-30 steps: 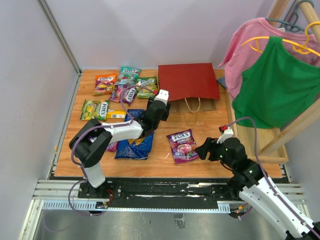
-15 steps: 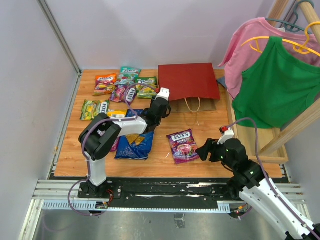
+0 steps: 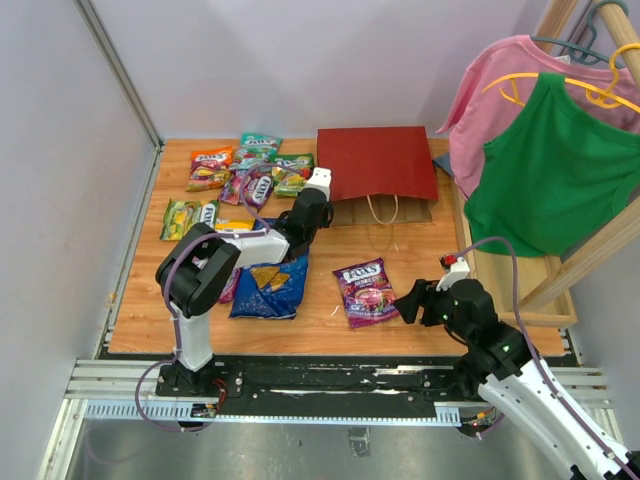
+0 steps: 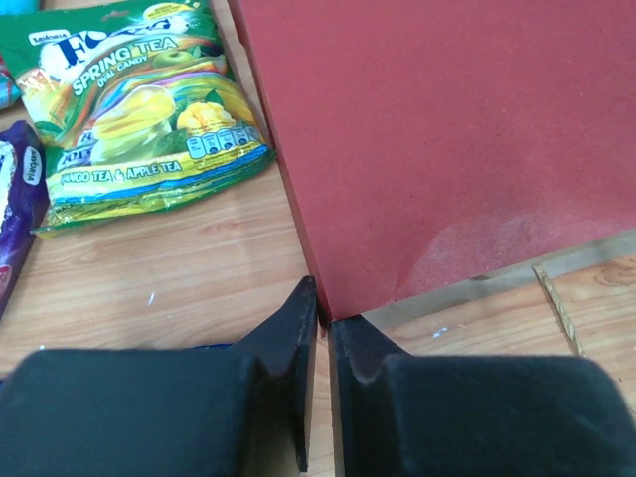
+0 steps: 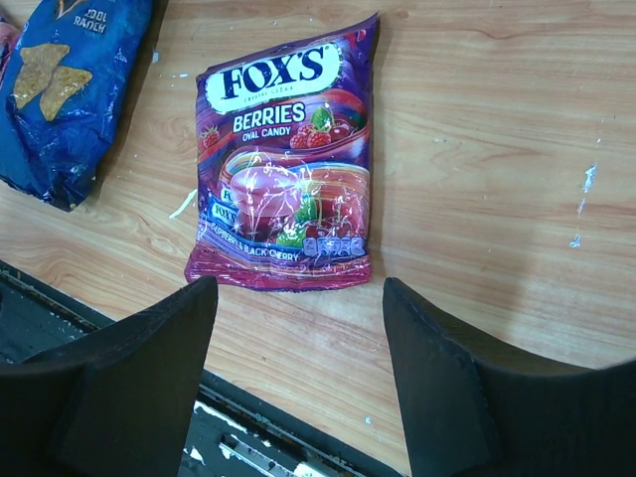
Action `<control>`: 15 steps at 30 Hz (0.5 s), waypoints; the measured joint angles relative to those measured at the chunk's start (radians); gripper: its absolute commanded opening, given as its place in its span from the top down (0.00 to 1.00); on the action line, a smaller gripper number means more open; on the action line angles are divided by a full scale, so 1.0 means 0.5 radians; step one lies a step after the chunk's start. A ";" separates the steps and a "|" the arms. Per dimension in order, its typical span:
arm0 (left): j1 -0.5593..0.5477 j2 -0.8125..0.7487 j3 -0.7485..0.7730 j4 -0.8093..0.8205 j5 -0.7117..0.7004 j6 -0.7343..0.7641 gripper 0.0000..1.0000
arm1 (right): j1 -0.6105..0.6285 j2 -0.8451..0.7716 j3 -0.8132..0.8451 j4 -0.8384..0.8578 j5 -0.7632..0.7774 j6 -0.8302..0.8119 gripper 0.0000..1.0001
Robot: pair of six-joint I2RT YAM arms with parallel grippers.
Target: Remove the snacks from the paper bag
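Several snacks (image 3: 212, 165) already lie on the table (image 3: 400, 290) beside the flat paper bag (image 3: 377, 162); whether any remain inside is hidden. Left gripper (image 4: 320, 323) fingers nearly meet at its corner, grip unclear. Right gripper (image 5: 298, 293) hovers wide over a purple packet (image 5: 283, 169).

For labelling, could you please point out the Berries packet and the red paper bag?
Fox's Berries packet (image 5: 283, 189): right wrist view, printed front, centre.
Red paper bag (image 4: 447, 129): left wrist view, red outer face.
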 measured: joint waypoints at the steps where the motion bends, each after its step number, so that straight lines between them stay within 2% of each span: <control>1: 0.000 0.000 0.000 0.005 0.011 0.002 0.94 | 0.000 -0.004 0.000 -0.005 0.002 -0.003 0.31; 4: 0.000 -0.002 0.000 0.005 0.027 -0.002 0.99 | 0.000 -0.006 0.000 -0.016 0.005 -0.006 0.31; 9: 0.000 -0.072 0.000 -0.064 0.045 -0.027 0.99 | 0.000 -0.014 0.000 -0.039 0.053 -0.007 0.26; 15: 0.000 -0.267 0.067 -0.292 0.111 -0.098 1.00 | 0.000 0.026 0.000 0.023 0.086 -0.004 0.27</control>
